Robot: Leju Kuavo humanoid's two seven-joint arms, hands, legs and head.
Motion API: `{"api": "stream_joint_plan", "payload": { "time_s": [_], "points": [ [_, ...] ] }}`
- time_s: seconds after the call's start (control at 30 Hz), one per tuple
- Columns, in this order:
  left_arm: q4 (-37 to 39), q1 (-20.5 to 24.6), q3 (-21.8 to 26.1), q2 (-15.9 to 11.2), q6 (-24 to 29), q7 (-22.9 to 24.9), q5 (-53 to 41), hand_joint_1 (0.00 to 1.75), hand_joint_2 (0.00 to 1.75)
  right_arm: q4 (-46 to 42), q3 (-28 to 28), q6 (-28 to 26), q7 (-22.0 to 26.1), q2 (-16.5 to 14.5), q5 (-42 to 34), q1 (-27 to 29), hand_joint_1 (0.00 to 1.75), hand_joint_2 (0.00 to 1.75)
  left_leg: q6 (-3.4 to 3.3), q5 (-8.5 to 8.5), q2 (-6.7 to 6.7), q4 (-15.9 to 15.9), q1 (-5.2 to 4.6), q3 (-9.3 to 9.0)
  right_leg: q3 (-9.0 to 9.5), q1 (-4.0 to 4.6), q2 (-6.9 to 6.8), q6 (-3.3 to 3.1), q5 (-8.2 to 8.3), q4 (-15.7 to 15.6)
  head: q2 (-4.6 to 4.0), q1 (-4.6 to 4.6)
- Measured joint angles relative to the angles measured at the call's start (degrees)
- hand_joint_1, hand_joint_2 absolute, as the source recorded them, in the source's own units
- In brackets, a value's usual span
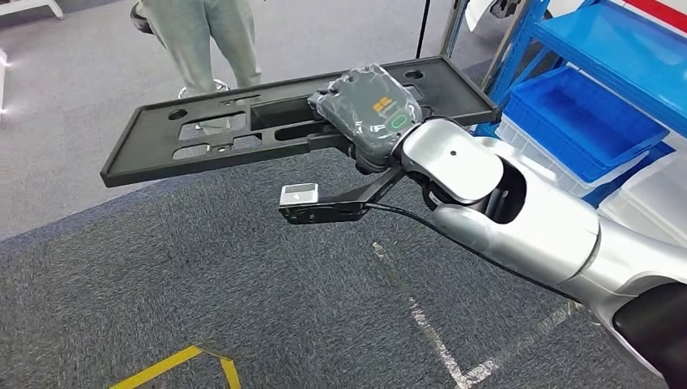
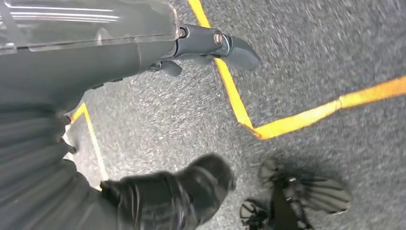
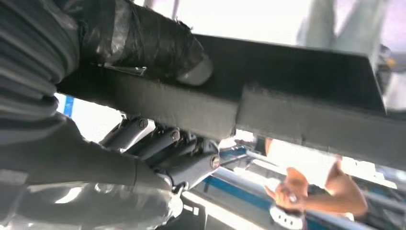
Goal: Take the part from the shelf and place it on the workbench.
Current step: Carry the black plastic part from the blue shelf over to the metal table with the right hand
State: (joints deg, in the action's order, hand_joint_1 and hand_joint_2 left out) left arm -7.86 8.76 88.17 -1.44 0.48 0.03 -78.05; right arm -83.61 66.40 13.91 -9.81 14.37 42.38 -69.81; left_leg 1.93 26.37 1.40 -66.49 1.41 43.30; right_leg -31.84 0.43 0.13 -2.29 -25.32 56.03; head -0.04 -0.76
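The part is a long flat black plastic panel point(image 1: 202, 134) with several cut-outs. It hangs level in the air over the carpet, held just right of its middle by my right hand point(image 1: 369, 113). In the right wrist view the thumb point(image 3: 158, 48) lies on one face of the panel point(image 3: 297, 91) and the fingers point(image 3: 167, 148) curl against the other face. My left hand point(image 2: 201, 48) hangs over the carpet with nothing in it, its fingers apart.
A blue metal shelf point(image 1: 616, 40) with a blue bin point(image 1: 579, 117) and clear bins stands at the right. A person's legs point(image 1: 206, 40) are just behind the panel. Grey carpet carries yellow tape point(image 1: 174, 365) and white lines point(image 1: 437, 340).
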Motion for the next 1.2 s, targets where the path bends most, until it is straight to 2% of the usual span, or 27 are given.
{"api": "stream_joint_plan", "payload": {
  "time_s": [0.07,0.1,0.13,0.17,0.2,0.27,0.3,0.4,0.47,0.53,0.57,0.6,0.63,0.67,0.7,0.77,0.8,0.83,0.9,0.93,1.0,1.03,1.07,1.1,1.13,1.17,1.2],
  "points": [
    [-0.01,0.16,0.0,-0.01,-0.01,-0.04,-0.03,0.0,1.75,0.11,0.02,0.04,0.04,-0.02,0.0,0.22,1.75,1.75,0.34,3.05,-0.97,-7.19,0.02,2.83,-0.31,0.17,-1.53,-0.04,-0.01,0.29,0.0,-0.03],
    [-0.01,0.14,0.0,-0.01,-0.03,-0.07,-0.08,0.0,1.75,0.17,0.03,0.05,0.09,-0.05,0.0,0.32,1.75,1.75,0.47,3.4,-1.06,-8.6,0.03,3.15,-0.55,0.2,-2.25,-0.03,-0.05,0.54,-0.01,-0.03],
    [-0.01,0.08,0.0,-0.01,-0.07,-0.1,-0.16,0.0,1.75,0.22,0.04,0.05,0.14,-0.09,0.0,0.38,1.75,1.75,0.56,2.83,-1.15,-7.81,0.04,2.37,-0.82,0.2,-2.9,0.01,-0.13,0.83,-0.01,-0.05],
    [-0.01,0.02,0.0,-0.03,-0.12,-0.14,-0.24,0.0,1.75,0.26,0.04,0.03,0.19,-0.13,0.0,0.39,1.75,1.75,0.61,1.49,-1.38,-4.89,0.05,0.46,-1.07,0.17,-3.5,0.12,-0.26,1.17,-0.01,-0.05],
    [-0.01,0.0,0.0,-0.05,-0.18,-0.19,-0.31,0.0,1.75,0.28,0.04,0.02,0.22,-0.14,0.0,0.37,1.75,1.75,0.64,0.11,-2.09,-0.54,0.01,-2.07,-1.28,0.17,-4.08,0.31,-0.46,1.57,-0.01,-0.05],
    [-0.01,0.11,0.0,-0.08,-0.28,-0.23,-0.37,0.0,1.75,0.35,0.04,-0.01,0.25,-0.15,0.0,0.28,1.75,1.75,0.12,-1.36,-3.59,5.75,-0.37,-5.82,-1.67,0.42,-4.99,0.77,-0.86,2.25,-0.01,0.01],
    [-0.01,0.17,0.0,-0.08,-0.31,-0.23,-0.39,0.0,1.75,0.39,0.04,-0.01,0.26,-0.15,0.0,0.22,1.75,1.75,-0.31,-1.41,-3.99,7.03,-0.55,-6.45,-1.81,0.57,-5.35,0.96,-0.98,2.48,-0.01,0.1],
    [-0.01,0.05,0.0,-0.1,-0.34,-0.19,-0.42,0.0,1.75,0.52,0.04,-0.01,0.31,-0.26,0.0,0.15,1.75,1.75,-1.56,-1.78,-2.75,7.3,-0.66,-6.22,-1.98,0.68,-6.18,1.39,-1.16,2.64,0.0,0.3],
    [-0.01,-0.07,0.0,-0.14,-0.35,-0.13,-0.43,0.0,1.75,0.64,0.04,-0.02,0.31,-0.31,-0.01,0.15,1.75,1.75,-2.19,-2.16,-1.85,7.68,-0.46,-6.2,-2.81,0.35,-4.27,1.87,-2.7,4.45,0.0,0.36],
    [-0.01,0.01,0.0,-0.2,-0.35,-0.06,-0.47,0.0,1.75,0.81,0.04,-0.02,0.31,-0.29,-0.09,0.21,1.75,1.75,-2.61,-2.43,-0.91,7.93,-0.32,-6.16,-5.71,0.01,-1.33,2.27,-6.16,10.89,-0.01,0.43],
    [-0.01,0.07,0.0,-0.22,-0.35,-0.01,-0.49,0.0,1.75,0.91,0.05,-0.02,0.32,-0.28,-0.14,0.31,1.75,1.75,-2.72,-2.5,-0.36,7.97,-0.31,-6.1,-7.58,-0.04,-0.66,2.35,-7.72,14.85,-0.01,0.45],
    [-0.01,0.11,0.0,-0.22,-0.35,0.06,-0.51,0.0,1.75,1.03,0.05,-0.02,0.32,-0.28,-0.19,0.48,1.75,1.75,-2.77,-2.54,0.25,7.97,-0.31,-6.06,-9.18,-0.08,-0.36,2.4,-8.57,18.01,-0.01,0.46],
    [-0.01,0.12,0.0,-0.22,-0.35,0.14,-0.52,0.0,1.75,1.14,0.06,-0.01,0.32,-0.28,-0.22,0.64,1.75,1.75,-2.79,-2.55,0.93,7.93,-0.3,-6.03,-9.89,-0.13,-0.26,2.37,-8.25,19.11,-0.01,0.46],
    [-0.01,0.11,0.0,-0.22,-0.35,0.21,-0.55,0.0,1.75,1.24,0.07,-0.02,0.32,-0.29,-0.23,0.75,1.75,1.75,-2.79,-2.55,1.63,7.88,-0.28,-6.03,-9.59,-0.2,-0.17,2.29,-6.91,18.04,-0.01,0.47],
    [-0.01,0.1,0.0,-0.22,-0.35,0.26,-0.56,0.0,1.75,1.33,0.07,-0.02,0.32,-0.29,-0.24,0.75,1.75,1.75,-2.77,-2.54,2.36,7.8,-0.25,-6.04,-8.33,-0.32,0.19,2.17,-4.76,14.96,-0.01,0.48],
    [-0.01,0.14,0.0,-0.24,-0.35,0.27,-0.61,0.0,1.75,1.51,0.07,-0.02,0.3,-0.28,-0.24,0.55,1.75,1.75,-2.54,-2.58,3.71,7.63,-0.17,-5.85,-5.14,-0.7,2.69,1.98,-1.12,7.53,-0.01,0.44],
    [-0.01,0.2,0.0,-0.27,-0.36,0.27,-0.62,0.0,1.75,1.61,0.07,-0.02,0.3,-0.28,-0.25,0.44,1.75,1.75,-2.27,-2.7,4.29,7.56,-0.12,-5.57,-4.01,-0.85,3.79,1.96,-0.34,4.99,-0.01,0.46],
    [-0.01,0.22,0.0,-0.3,-0.36,0.27,-0.64,0.0,1.75,1.69,0.07,-0.01,0.3,-0.31,-0.25,0.4,1.75,1.75,-1.9,-2.92,4.9,7.6,0.01,-5.25,-3.5,-0.86,4.48,1.98,-0.28,3.81,0.0,0.46],
    [-0.01,0.1,0.0,-0.34,-0.38,0.28,-0.66,0.0,1.75,1.8,0.07,-0.01,0.31,-0.36,-0.27,0.38,1.75,1.75,-0.99,-3.49,6.2,7.98,0.27,-4.82,-3.2,-0.73,3.56,1.84,-0.31,3.06,0.0,0.63],
    [0.0,-0.03,0.0,-0.3,-0.4,0.28,-0.67,0.0,1.75,1.86,0.07,-0.01,0.31,-0.43,-0.28,0.37,1.75,1.75,-0.64,-3.4,5.94,7.92,0.29,-4.6,-3.04,-0.73,2.89,1.59,-0.12,2.74,0.01,0.61],
    [0.01,-0.17,0.0,-0.24,-0.44,0.28,-0.7,0.0,1.75,1.97,0.07,-0.02,0.28,-0.56,-0.28,0.2,1.75,1.75,-0.18,-1.43,3.16,4.84,0.03,-3.02,-2.66,-0.8,1.45,0.99,0.25,2.03,0.0,0.31],
    [0.02,-0.11,0.0,-0.21,-0.44,0.27,-0.72,0.0,1.75,2.02,0.07,-0.02,0.27,-0.62,-0.28,0.14,1.75,1.75,-0.07,0.34,1.18,1.51,-0.1,-1.46,-2.54,-0.65,0.72,0.78,0.33,1.9,0.0,0.14],
    [0.02,-0.03,0.0,-0.23,-0.44,0.25,-0.75,0.0,1.75,2.07,0.07,-0.02,0.27,-0.64,-0.28,0.1,1.75,1.75,0.02,2.08,-0.06,-2.39,-0.14,0.28,-2.56,-0.45,0.0,0.63,0.33,1.89,-0.01,0.01],
    [0.02,0.05,0.0,-0.23,-0.45,0.22,-0.77,0.0,1.75,2.14,0.07,-0.01,0.28,-0.65,-0.28,0.13,1.75,1.75,0.05,3.26,-0.64,-5.74,-0.14,1.76,-2.59,-0.22,-0.75,0.54,0.3,1.91,-0.01,-0.03],
    [0.02,0.07,0.0,-0.22,-0.46,0.2,-0.78,0.0,1.75,2.21,0.07,0.01,0.3,-0.66,-0.28,0.19,1.75,1.75,-0.03,3.56,-0.91,-7.47,-0.16,2.41,-2.6,-0.01,-1.47,0.45,0.24,1.94,-0.01,-0.03],
    [0.02,0.04,0.0,-0.22,-0.48,0.19,-0.79,0.0,1.75,2.26,0.07,0.01,0.32,-0.66,-0.28,0.22,1.75,1.75,-0.22,2.9,-1.03,-7.01,-0.23,1.94,-2.59,0.19,-2.15,0.36,0.18,1.96,-0.01,-0.05],
    [0.02,0.0,0.0,-0.22,-0.48,0.19,-0.79,0.0,1.75,2.28,0.07,0.01,0.33,-0.67,-0.28,0.2,1.75,1.75,-0.53,1.43,-1.24,-4.39,-0.41,0.35,-2.57,0.37,-2.77,0.29,0.12,1.98,-0.01,-0.05]
  ]
}}
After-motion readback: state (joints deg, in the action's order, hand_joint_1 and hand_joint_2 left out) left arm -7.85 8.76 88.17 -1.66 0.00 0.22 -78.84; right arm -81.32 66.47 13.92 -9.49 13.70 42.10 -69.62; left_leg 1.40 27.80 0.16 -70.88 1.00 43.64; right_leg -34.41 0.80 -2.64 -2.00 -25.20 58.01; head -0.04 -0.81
